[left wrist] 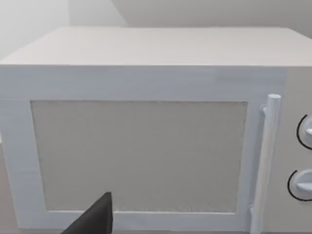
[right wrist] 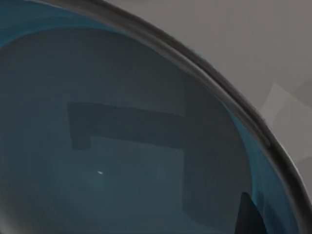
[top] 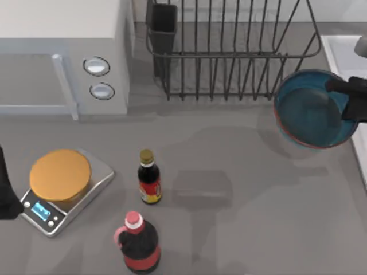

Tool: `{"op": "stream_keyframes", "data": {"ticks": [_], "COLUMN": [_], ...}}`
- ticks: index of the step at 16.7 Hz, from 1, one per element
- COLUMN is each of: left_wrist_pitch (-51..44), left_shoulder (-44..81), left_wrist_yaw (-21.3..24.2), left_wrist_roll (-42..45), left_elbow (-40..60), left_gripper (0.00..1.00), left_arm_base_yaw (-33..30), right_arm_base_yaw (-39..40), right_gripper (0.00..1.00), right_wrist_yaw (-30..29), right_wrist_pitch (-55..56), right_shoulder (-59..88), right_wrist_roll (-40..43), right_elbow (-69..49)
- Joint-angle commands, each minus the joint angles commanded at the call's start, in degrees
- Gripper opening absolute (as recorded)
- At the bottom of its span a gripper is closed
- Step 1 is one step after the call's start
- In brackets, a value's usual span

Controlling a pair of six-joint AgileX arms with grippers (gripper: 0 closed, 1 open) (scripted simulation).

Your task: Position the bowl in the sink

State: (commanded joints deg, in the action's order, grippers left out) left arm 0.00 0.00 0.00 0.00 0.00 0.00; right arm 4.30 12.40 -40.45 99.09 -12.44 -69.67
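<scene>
The right end effector (top: 348, 98) is clamped on the right-hand rim of the teal bowl (top: 307, 112), which hangs tilted above the counter (top: 241, 189), just left of the white sink (top: 344, 54). The bowl looks rigid, glossy and likely slippery, probably breakable; the thin rim is the only sensible hold. The left end effector (top: 7, 195) sits parked beside the kitchen scale (top: 74, 200); I cannot tell its state.
</scene>
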Motion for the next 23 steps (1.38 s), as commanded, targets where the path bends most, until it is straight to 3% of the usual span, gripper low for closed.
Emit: {"op": "stream_keyframes", "data": {"ticks": [8, 14, 18, 23], "left_wrist_pitch": [0.0, 0.0, 0.0, 0.0], "left_shoulder": [0.0, 0.0, 0.0, 0.0], "left_wrist_yaw": [0.0, 0.0, 0.0, 0.0], "left_wrist_roll": [0.0, 0.0, 0.0, 0.0], "left_elbow": [0.0, 0.0, 0.0, 0.0], "left_gripper": [1.0, 1.0, 1.0, 1.0], "left_arm_base_yaw": [0.0, 0.0, 0.0, 0.0], "right_arm_base_yaw": [-16.97, -28.55, -33.35, -34.47], "right_gripper": [0.0, 0.0, 0.0, 0.0], "right_wrist_yaw": [9.14, 13.81, 15.84, 16.34], "right_wrist_pitch": [45.83, 77.79, 89.77, 92.36], "right_shoulder": [-1.28, -7.06, -12.06, -13.56], "right_wrist_roll": [5.74, 9.62, 11.09, 11.39], "right_elbow": [25.07, 34.57, 35.66, 35.54]}}
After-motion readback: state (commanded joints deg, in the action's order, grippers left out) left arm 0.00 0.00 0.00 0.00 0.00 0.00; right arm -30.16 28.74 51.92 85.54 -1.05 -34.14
